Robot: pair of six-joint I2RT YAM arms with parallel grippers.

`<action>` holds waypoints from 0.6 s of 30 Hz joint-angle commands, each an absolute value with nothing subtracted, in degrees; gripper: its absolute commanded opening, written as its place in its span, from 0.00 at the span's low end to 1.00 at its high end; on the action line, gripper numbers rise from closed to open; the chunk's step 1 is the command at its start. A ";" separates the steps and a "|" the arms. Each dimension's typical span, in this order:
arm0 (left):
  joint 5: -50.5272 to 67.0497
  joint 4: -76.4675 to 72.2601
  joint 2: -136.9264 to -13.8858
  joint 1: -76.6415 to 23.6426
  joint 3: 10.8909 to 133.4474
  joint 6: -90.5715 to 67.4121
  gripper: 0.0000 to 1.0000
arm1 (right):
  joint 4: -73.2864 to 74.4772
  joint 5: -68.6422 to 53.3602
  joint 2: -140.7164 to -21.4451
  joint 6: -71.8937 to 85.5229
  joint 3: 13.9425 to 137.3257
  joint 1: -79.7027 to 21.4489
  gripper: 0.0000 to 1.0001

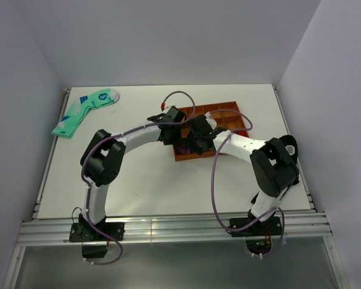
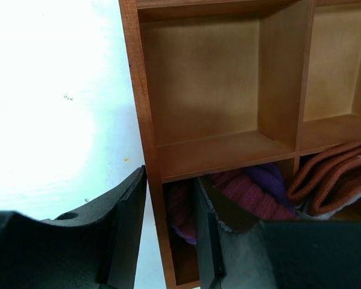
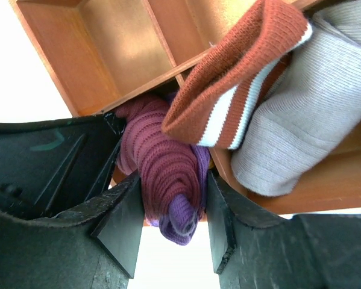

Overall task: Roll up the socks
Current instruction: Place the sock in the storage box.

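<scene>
A white table (image 1: pixel 144 180) stands between plain pale walls, and at its far left corner lie the mint-green socks (image 1: pixel 84 111) with blue marks, well apart from everything else. The left arm curves in towards a wooden tray (image 2: pixel 138 90) of square compartments. The left gripper (image 2: pixel 170 192) hangs over the tray's left wall with its jaws apart and holding nothing, one finger outside above the table and the other inside the near-left corner compartment. In that same compartment sit the socks (image 3: pixel 168 162), a maroon ribbed roll with a purple end showing. The right gripper (image 3: pixel 172 198) reaches in from the other side with a black finger (image 3: pixel 123 223) close on each flank of the roll. The knit fills the gap between them, though whether they press it or only stand beside it I cannot tell. Just right of the roll, a rust-and-white striped sock (image 3: pixel 240 78) overlaps its top, and a grey sock (image 3: pixel 307 114) lies in the next compartment
</scene>
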State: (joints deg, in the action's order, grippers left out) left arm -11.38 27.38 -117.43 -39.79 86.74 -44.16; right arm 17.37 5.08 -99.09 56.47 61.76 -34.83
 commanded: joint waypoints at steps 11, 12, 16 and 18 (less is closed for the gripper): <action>-18.02 29.18 -123.66 -38.94 86.57 -45.70 0.39 | 28.92 6.59 -88.52 56.60 57.04 -34.81 0.49; -17.67 28.92 -123.58 -38.94 86.57 -45.62 0.38 | 28.65 6.24 -88.24 56.60 56.95 -34.72 0.49; -17.58 29.18 -123.57 -38.94 86.92 -45.44 0.38 | 27.86 5.54 -87.98 56.43 57.83 -34.89 0.41; -17.49 29.44 -123.57 -38.94 87.10 -45.35 0.38 | 27.69 5.80 -87.37 56.60 58.09 -34.98 0.37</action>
State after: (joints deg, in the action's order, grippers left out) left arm -13.98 26.28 -119.13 -39.77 88.27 -44.91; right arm 26.65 5.06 -89.56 56.69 57.49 -34.85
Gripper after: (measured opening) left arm 0.383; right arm 0.385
